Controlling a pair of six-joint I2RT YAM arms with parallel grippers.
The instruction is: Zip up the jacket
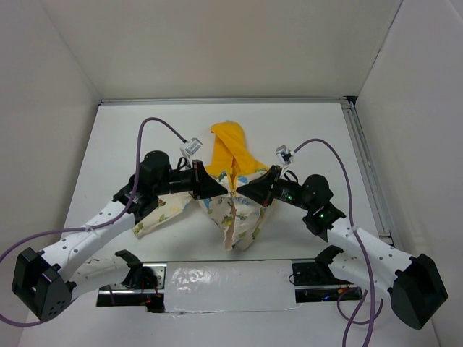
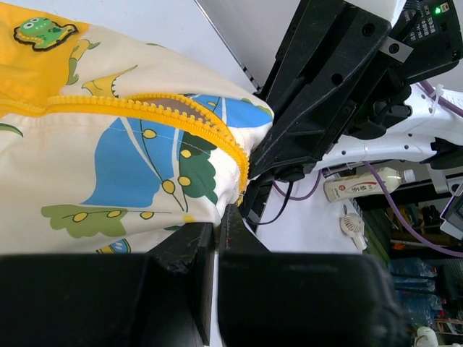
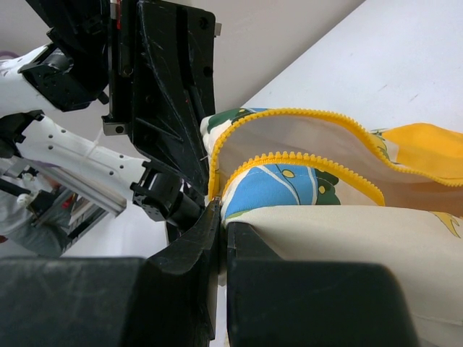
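- Centrally, the jacket point(image 1: 237, 220) lies on the white table point(image 1: 145, 130) between the two arms, its middle gathered up where the two claws meet.
- Long axis: near to far — the yellow hood point(image 1: 230, 148) points toward the back wall and the cream printed hem toward the arm bases. One sleeve point(image 1: 153, 218) trails out to the left beneath the left arm.
- Left gripper point(image 1: 219, 186): reaches in from the left to the front opening, just on the near side of the hood. In its wrist view the two fingers are pressed together with only a hairline slit, pinching the jacket's cream fabric at the end of the toothed edge.
- Right gripper point(image 1: 244, 188): reaches in from the right to the same spot, almost tip to tip with the left one. Its fingers are likewise pressed together, nipping the fabric where the yellow teeth run down to the tips.
- Zipper point(image 3: 304, 119): yellow teeth in two separate rows, bowed apart with pale lining showing between them — not joined along the visible stretch.
- Prints: blue, green and yellow shapes on cream. A green dinosaur patch point(image 2: 42, 32) sits on the yellow part in the left wrist view.
- Purple cables point(image 1: 153, 119) arch over each arm.
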